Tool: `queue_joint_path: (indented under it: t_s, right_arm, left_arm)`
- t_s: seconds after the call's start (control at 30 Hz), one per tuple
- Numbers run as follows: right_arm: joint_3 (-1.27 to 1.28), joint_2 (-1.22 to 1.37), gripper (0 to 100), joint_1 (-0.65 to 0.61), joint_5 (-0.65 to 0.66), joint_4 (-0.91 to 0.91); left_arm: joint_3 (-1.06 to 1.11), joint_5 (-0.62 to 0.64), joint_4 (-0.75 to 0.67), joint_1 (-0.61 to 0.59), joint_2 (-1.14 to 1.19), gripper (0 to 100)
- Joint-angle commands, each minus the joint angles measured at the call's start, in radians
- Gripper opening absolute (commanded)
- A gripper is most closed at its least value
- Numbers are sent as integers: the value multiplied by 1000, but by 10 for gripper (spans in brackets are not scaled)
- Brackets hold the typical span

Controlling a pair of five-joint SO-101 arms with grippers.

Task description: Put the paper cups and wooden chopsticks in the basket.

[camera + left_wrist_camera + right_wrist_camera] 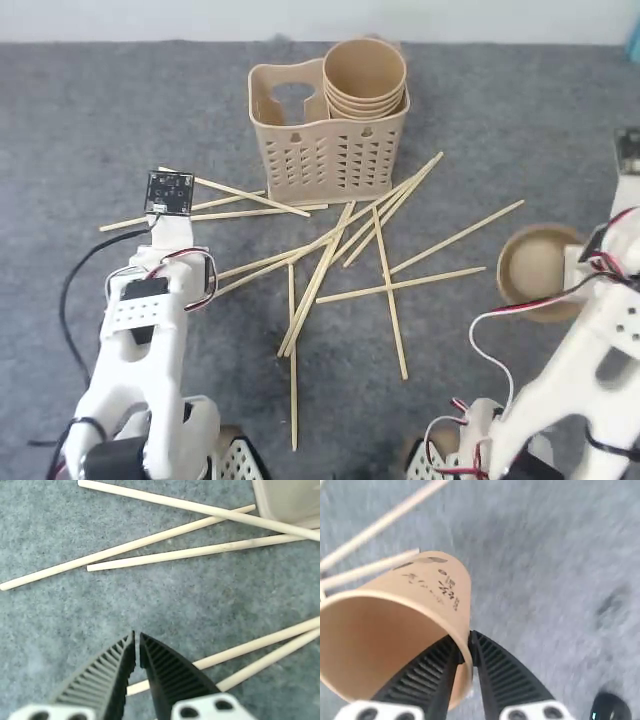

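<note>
basket point(300, 160) upright on grey carpet point(100, 120), stack of paper cups point(365, 70) in its right-hand compartment. loose paper cup point(535, 265) front-right of the basket, rim wall clamped by the right gripper point(465, 639), one jaw inside, one outside. wooden chopsticks point(400, 284) strewn before the basket; left gripper point(137, 635) front-left of it, clenched on nothing, over carpet.

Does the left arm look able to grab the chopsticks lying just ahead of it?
Probably yes: the left gripper hangs shut over bare carpet, and the chopsticks ahead lie flat in the open with no cup or basket over them. It would need to open first.
</note>
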Motion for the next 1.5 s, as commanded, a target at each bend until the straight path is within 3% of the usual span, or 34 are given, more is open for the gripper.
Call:
queue_joint_path:
  t_s: [0.0,0.47,0.6,0.8,1.2,1.47]
  right_arm:
    - [-169,77,6,-79,-98,38]
    - [-798,415,6,-496,-605,33]
    - [-984,469,6,-593,-695,30]
    - [-1155,573,6,-671,-733,-39]
    - [-1160,806,6,-680,-727,-202]
    - [-1160,846,9,-682,-727,-211]
  left_arm:
    - [-44,-6,3,-6,-6,14]
    - [-45,-6,0,-6,-6,14]
    - [-47,-6,0,-6,-6,14]
    - [-47,-8,0,-6,-6,14]
    - [-48,-8,-2,-5,-6,14]
    - [-50,-8,-2,-5,-6,14]
